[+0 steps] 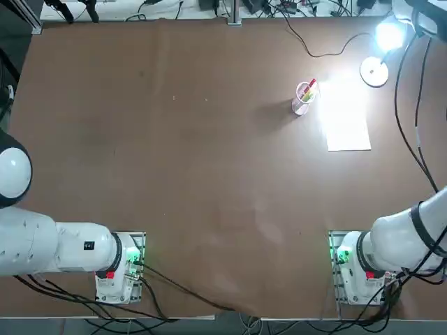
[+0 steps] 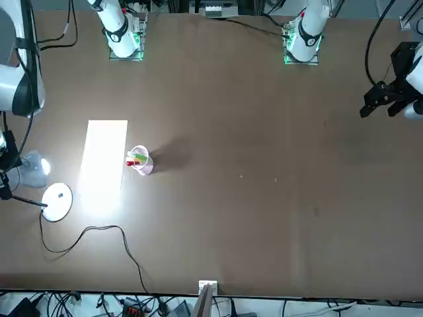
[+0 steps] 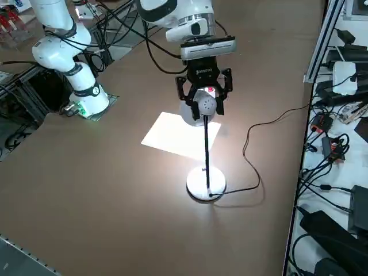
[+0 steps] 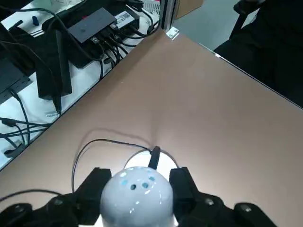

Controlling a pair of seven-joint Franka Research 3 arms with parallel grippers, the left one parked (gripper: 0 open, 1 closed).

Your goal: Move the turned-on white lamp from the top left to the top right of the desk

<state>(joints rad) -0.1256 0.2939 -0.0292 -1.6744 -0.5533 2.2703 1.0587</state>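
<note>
The white lamp (image 3: pixel 206 183) stands upright on its disc base at the top right of the brown desk (image 1: pixel 209 174), and its head (image 1: pixel 388 35) glows brightly. My right gripper (image 3: pixel 204 99) is shut on the lamp's rounded head, one black finger on each side. The wrist view shows the head (image 4: pixel 137 196) filling the gap between the fingers (image 4: pixel 97 182), with the base below it. In the front view the lamp's base (image 2: pixel 57 201) sits near the desk's left edge. A thin black cord (image 3: pixel 259 144) runs from the base to the far edge.
A white paper sheet (image 1: pixel 347 122) lies lit beside the lamp. A clear pen cup (image 1: pixel 304 96) with coloured pens stands just past it. Cables and power bricks (image 3: pixel 339 115) crowd the shelf beyond the desk's far edge.
</note>
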